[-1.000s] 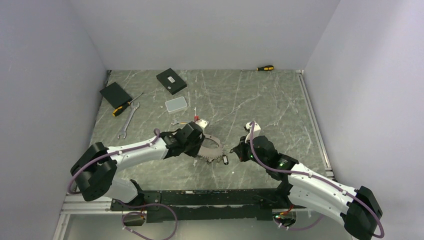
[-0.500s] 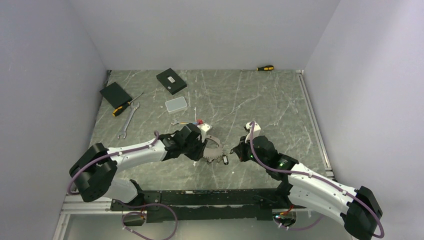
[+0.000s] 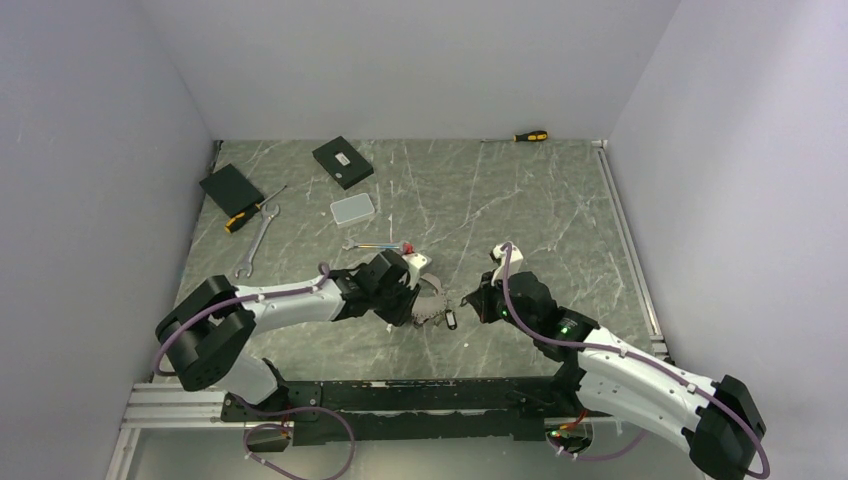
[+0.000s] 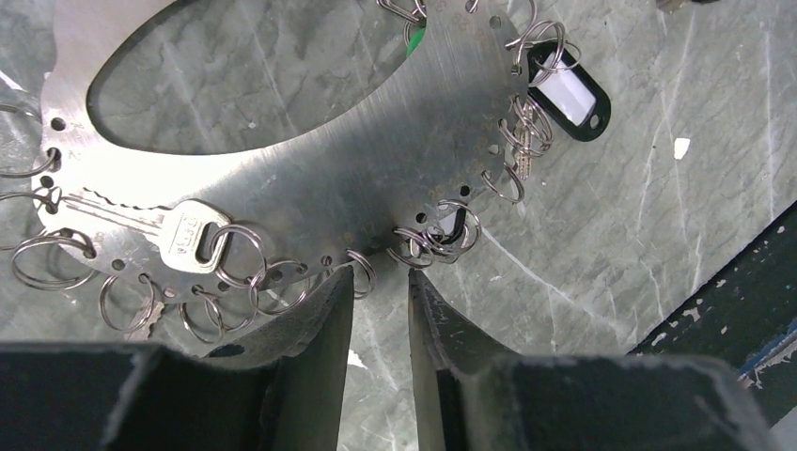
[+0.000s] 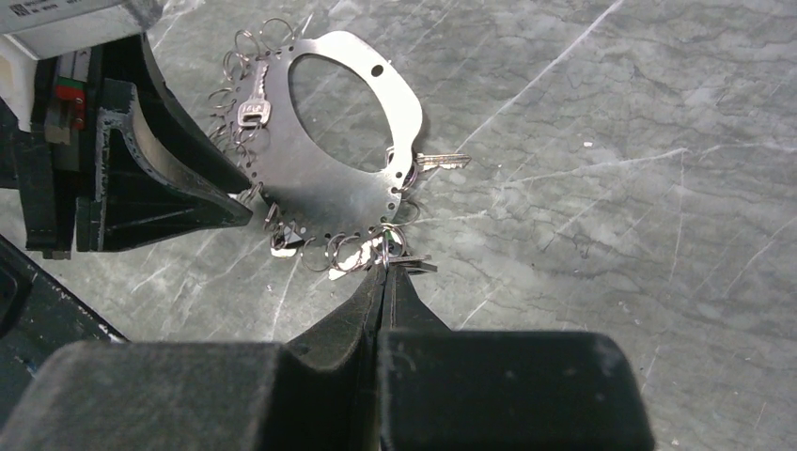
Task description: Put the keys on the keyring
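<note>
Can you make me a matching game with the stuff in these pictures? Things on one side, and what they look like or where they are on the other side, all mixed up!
Things:
1. wrench
2. key tag
3. right gripper
4. keyring

Clues:
A. shut tight
B. silver plate with a big hole
C. black with a white label
D. lying beside a screwdriver

Pairs: 1-D, 2-C, 3-A, 4-B.
</note>
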Tool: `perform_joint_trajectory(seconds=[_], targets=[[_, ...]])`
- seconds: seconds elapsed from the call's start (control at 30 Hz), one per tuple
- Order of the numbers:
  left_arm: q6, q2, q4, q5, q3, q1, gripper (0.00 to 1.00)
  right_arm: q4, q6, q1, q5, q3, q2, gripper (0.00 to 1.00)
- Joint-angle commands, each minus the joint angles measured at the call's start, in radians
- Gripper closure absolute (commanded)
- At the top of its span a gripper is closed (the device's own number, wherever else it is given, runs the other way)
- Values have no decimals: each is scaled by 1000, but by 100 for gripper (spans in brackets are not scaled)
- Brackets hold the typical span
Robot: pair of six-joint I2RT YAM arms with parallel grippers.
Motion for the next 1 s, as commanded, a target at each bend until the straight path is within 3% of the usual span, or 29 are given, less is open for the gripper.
perform_joint_trajectory(seconds=[0.0,0.23,0.4,0.7,0.97], targets=[[21,21,55,8,-4,-10,68,7,-9,-2,12,45,-12,100],[21,49,63,-11,2,-16,78,8,-7,-1,9,46,-10,100],[18,55,41,-14,21,-17,100,8,-9,-2,9,48,-9,100],[-41,53,-167,-18,189,-15,100,7,-14,-1,5,59,-8,100],[-82,154,-320,74,326,9,100,4,-11,-2,-1,60,-16,100]])
